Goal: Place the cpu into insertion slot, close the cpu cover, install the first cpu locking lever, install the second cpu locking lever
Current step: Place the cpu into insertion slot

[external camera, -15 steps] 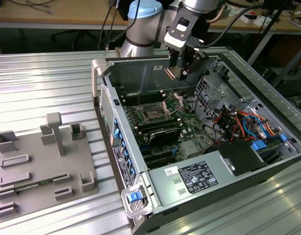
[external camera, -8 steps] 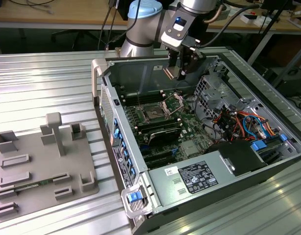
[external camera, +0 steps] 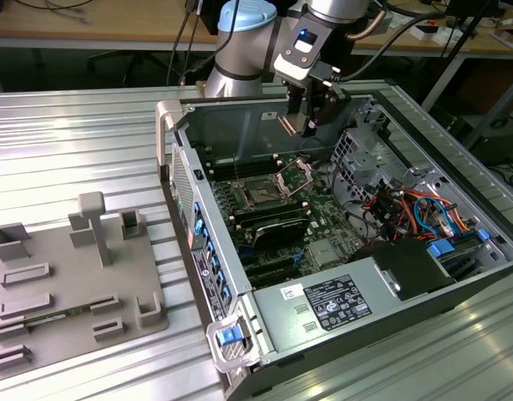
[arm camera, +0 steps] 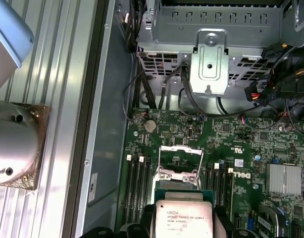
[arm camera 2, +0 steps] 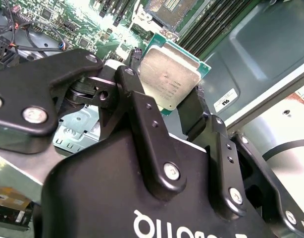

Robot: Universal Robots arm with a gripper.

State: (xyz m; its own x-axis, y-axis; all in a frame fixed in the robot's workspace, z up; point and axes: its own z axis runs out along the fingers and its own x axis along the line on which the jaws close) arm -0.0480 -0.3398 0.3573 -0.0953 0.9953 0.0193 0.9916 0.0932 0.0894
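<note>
My gripper (external camera: 310, 121) hangs over the open computer case, above the motherboard (external camera: 323, 225). In the second wrist view its two black fingers (arm camera 2: 137, 99) are shut on the cpu (arm camera 2: 168, 78), a square chip with a silvery face and a green edge. The cpu (arm camera: 184, 218) also shows in the first wrist view, just in front of the cpu cover (arm camera: 177, 167), which stands raised on its hinge. The insertion slot (external camera: 261, 194) is a dark square socket with a metal rim, lying uncovered below the gripper, with the cpu cover (external camera: 295, 174) tilted up behind it. The slot (arm camera 2: 171, 7) is partly visible beyond the chip.
Long black memory slots (arm camera: 137, 183) flank the socket. A metal drive cage (arm camera: 211, 29) and coloured cables (external camera: 407, 209) fill the case on the exterior view's right, and a power supply (external camera: 332, 305) lies at the front. A grey fixture plate (external camera: 64, 284) sits on the exterior view's left.
</note>
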